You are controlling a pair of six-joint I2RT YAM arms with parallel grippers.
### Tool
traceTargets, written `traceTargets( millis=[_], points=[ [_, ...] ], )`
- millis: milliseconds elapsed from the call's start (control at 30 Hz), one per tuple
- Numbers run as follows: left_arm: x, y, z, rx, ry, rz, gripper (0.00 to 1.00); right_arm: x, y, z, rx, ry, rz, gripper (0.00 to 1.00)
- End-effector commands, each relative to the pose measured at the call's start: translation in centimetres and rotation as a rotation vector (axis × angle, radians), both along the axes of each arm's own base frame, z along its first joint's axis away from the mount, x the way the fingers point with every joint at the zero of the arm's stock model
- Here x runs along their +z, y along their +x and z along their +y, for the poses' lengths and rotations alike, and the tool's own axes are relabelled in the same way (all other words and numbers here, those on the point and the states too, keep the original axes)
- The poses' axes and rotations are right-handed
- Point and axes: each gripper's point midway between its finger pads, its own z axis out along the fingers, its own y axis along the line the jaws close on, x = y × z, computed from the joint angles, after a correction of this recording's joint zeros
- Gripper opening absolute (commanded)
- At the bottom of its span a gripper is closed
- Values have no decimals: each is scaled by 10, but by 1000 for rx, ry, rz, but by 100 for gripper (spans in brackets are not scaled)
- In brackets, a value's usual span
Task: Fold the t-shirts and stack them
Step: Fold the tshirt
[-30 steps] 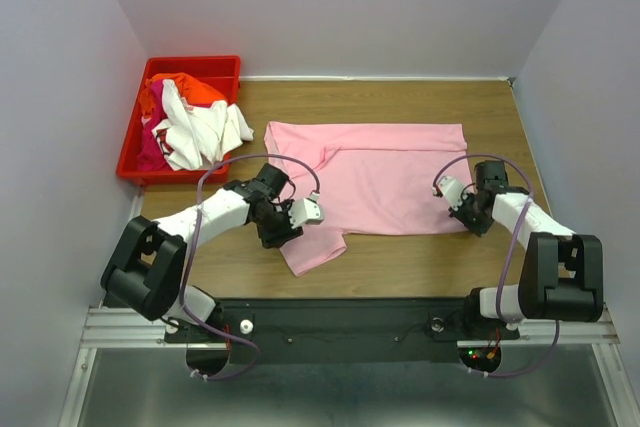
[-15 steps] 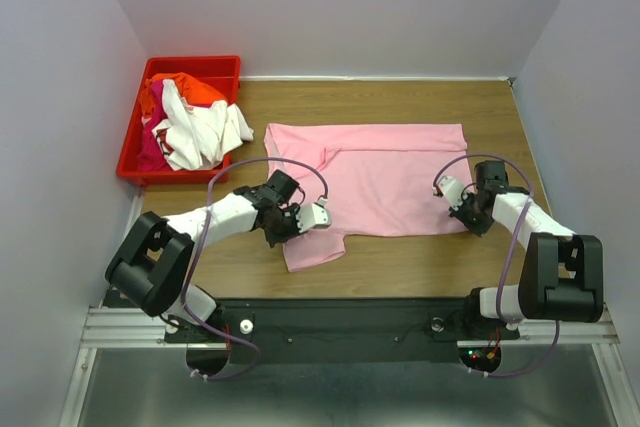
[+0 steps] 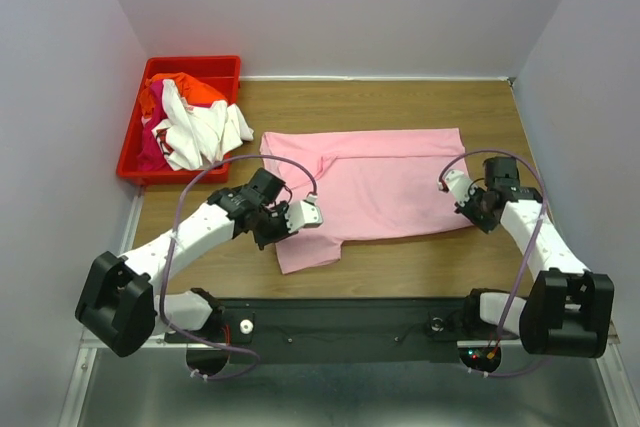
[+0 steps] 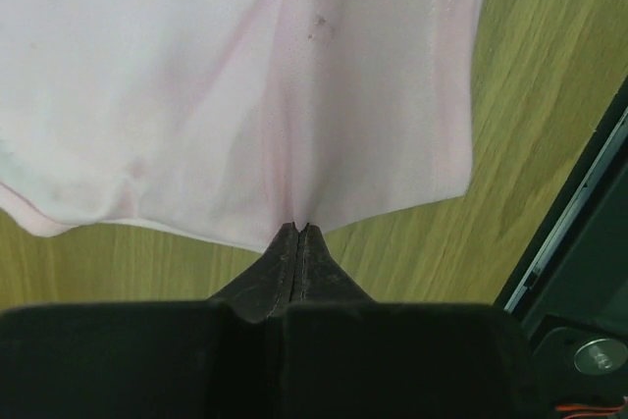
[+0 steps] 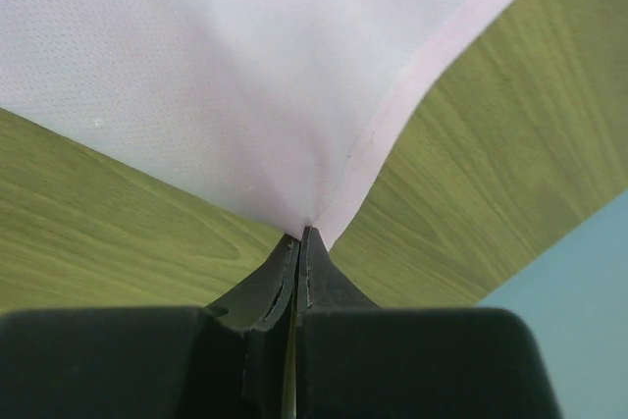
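Note:
A light pink t-shirt [image 3: 380, 182] lies spread across the wooden table, one sleeve hanging toward the near edge. My left gripper [image 3: 277, 230] is shut on its near left part by that sleeve; the left wrist view shows the pink cloth [image 4: 294, 95] pinched between the closed tips of the left gripper [image 4: 297, 229]. My right gripper [image 3: 478, 213] is shut on the near right corner, and the right wrist view shows that hem corner [image 5: 324, 213] caught in the tips of the right gripper [image 5: 301, 235]. Other t-shirts [image 3: 190, 122], white, orange-red and magenta, lie piled in the bin.
A red plastic bin [image 3: 131, 152] stands at the back left of the table. Grey walls close in the left, back and right sides. A black rail [image 3: 350, 317] runs along the near edge between the arm bases.
My left gripper has closed on the shirt's near left part. Both grippers have shifted a little, and the shirt's near edge and sleeve have moved slightly with them.

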Motion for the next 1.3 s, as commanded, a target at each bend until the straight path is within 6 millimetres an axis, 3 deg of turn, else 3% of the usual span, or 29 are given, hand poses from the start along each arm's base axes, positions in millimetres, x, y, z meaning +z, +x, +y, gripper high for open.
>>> traceTargets(
  millis=[0,133,300,467,500,533,567,767,1000,1267],
  points=[
    [25,7,-2,22,-38,-7,0,31,19,-4,6,-12,-61,1],
    [40,33,-1,59,-69,-39,0,33,35,-5,4,2,-48,1],
    [56,80,4,115,-88,-84,0,44,70,-5,13,24,-60,1],
    [59,124,5,137,-89,-108,0,41,109,-8,20,33,-45,1],
    [58,129,4,139,-90,-108,0,34,109,-7,20,39,-24,0],
    [57,136,4,144,-92,-115,0,39,119,-8,18,39,-41,0],
    [56,145,3,147,-92,-111,0,31,125,-7,19,45,-20,1],
    [48,172,5,162,-79,-119,0,24,154,-11,22,39,-21,1],
    [36,195,0,176,-87,-111,0,6,172,-16,13,33,3,1],
    [37,210,-4,185,-95,-132,0,11,188,-17,13,29,-21,1]
  ],
)
